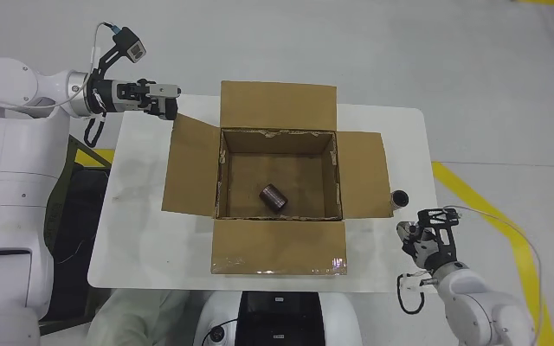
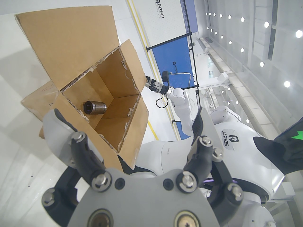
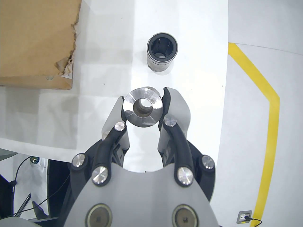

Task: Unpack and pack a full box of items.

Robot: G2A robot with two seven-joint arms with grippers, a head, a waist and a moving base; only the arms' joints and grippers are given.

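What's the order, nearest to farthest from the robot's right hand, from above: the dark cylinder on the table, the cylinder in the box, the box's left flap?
1. Dark cylinder on the table, just beside the right hand.
2. Cylinder in the box, on its floor.
3. Left flap, on the opposite side.

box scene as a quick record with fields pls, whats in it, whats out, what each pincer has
box: open on the table, all four flaps spread out
inside box: one dark cylinder, lying on its side
out on table: black sleeve, standing upright beside a side flap, not touching it
right pincer: shut on a silver ring, close to the black sleeve
left pincer: open, empty, on the opposite side of the box
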